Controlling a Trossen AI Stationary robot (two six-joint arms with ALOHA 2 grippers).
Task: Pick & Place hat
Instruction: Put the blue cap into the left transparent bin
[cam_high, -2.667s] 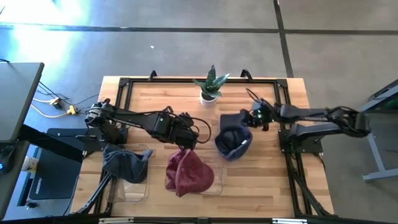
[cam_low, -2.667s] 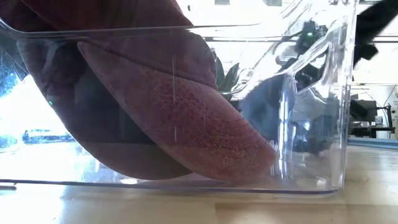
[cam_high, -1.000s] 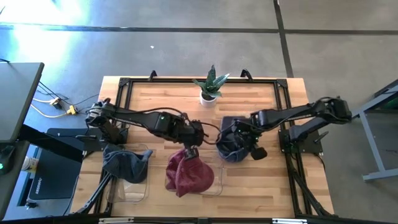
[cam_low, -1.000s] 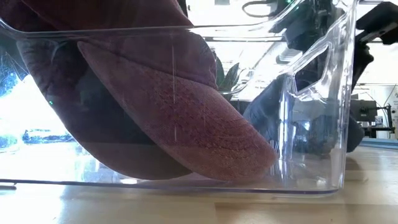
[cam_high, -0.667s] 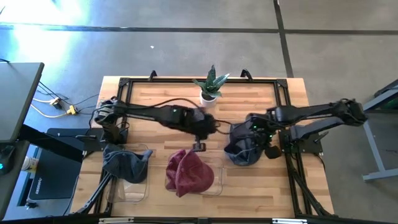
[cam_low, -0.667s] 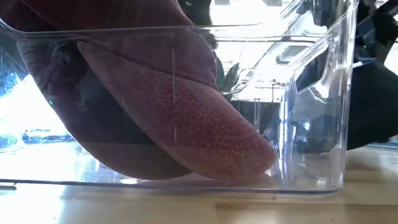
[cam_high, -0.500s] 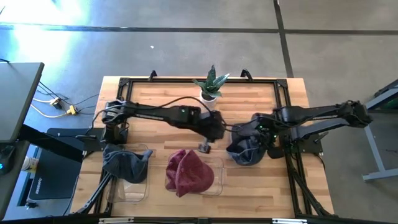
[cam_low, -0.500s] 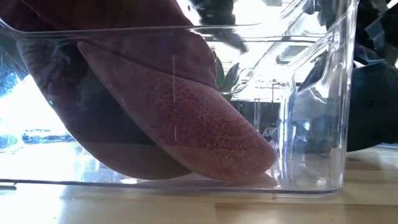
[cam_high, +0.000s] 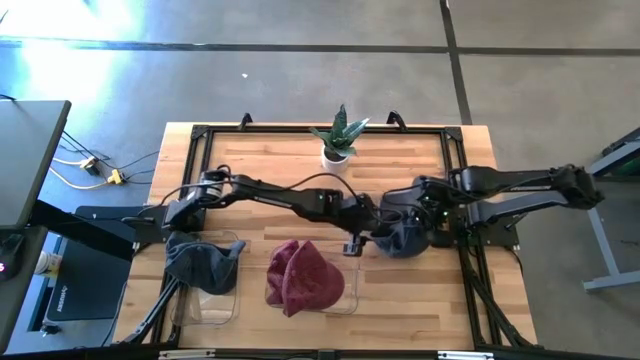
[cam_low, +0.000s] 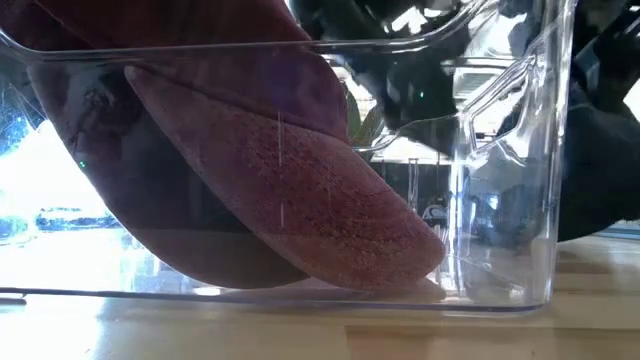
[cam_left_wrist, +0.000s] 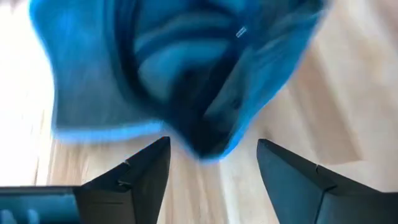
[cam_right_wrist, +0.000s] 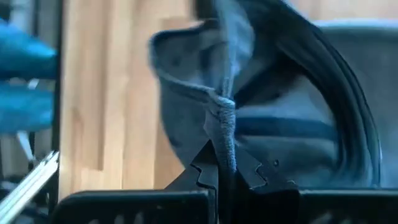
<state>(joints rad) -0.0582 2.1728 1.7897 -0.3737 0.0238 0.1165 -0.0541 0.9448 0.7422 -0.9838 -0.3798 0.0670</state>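
Right wrist view: right gripper (cam_right_wrist: 222, 163) pinching navy hat (cam_right_wrist: 292, 118) fabric fold; left gripper (cam_left_wrist: 211, 168) fingers spread, hat just ahead, above wooden table (cam_high: 260, 165)

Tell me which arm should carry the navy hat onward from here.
Right, I'd judge. The right gripper is already shut on the navy hat, pinching a fold of its fabric. The left gripper only faces the hat with its fingers open and holds nothing.

Dark navy hat (cam_high: 405, 238); maroon hat (cam_high: 303, 278); grey-blue hat (cam_high: 200, 264); light striped wood worktop (cam_high: 260, 165); green plant (cam_high: 338, 131), white pot (cam_high: 336, 155).
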